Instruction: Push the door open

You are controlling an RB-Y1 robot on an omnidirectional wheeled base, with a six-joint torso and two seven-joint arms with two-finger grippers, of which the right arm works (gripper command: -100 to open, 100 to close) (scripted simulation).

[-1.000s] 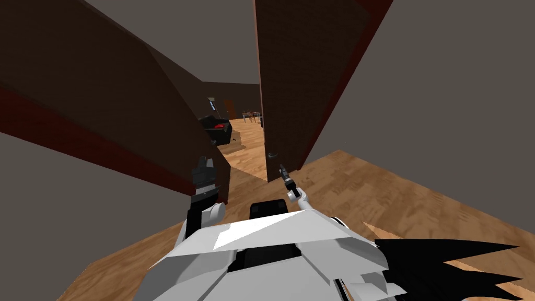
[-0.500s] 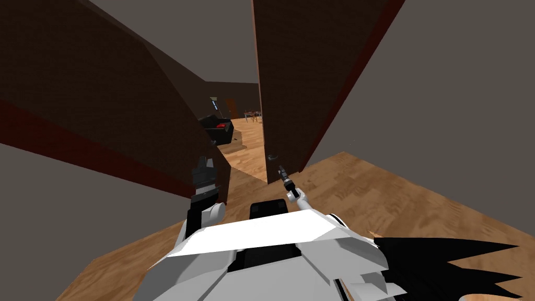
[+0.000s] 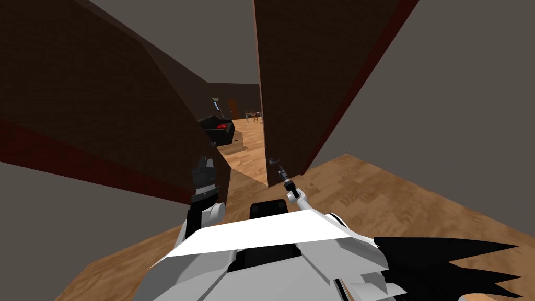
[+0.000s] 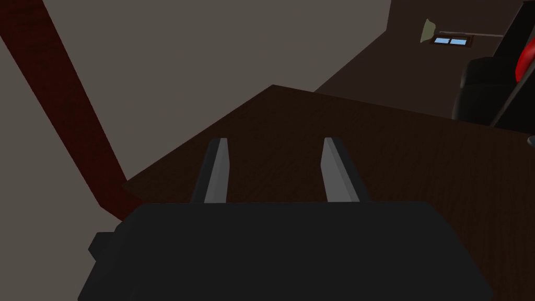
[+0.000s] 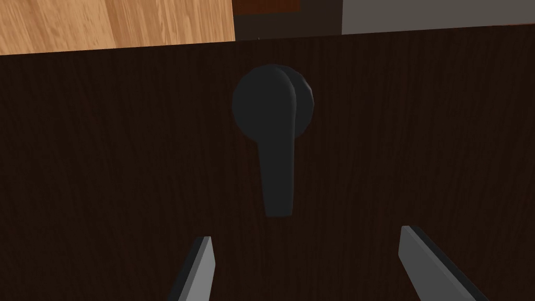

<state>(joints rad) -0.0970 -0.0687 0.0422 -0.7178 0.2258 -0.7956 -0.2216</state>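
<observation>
Two wide-spread fingers [image 5: 202, 264] of the right gripper [image 5: 306, 232] are pointing straight at the dark brown door [image 3: 298, 78] and holding nothing. The dark lever handle [image 5: 274, 151] is sitting just beyond their tips, in line with the space between them. Whether the tips are touching the panel I cannot tell. In the head view this gripper is reaching up to the handle, which is sitting close to the door's free edge. The door is standing ajar, showing a strip of wooden floor [image 3: 251, 151] and a black sofa [image 3: 217, 130] beyond. The left gripper [image 4: 275, 141] is hanging over a second dark brown panel [image 3: 104, 94], its fingers likewise parted and empty.

Pushing from here is looking risky in a few ways, I judge. One blade could be snagging on the lever as the door swings. The thin tips could also be skating off the free edge into the gap and losing the push. The left hand is sitting close enough to its panel to be scraping it if the base rolls forward.
</observation>
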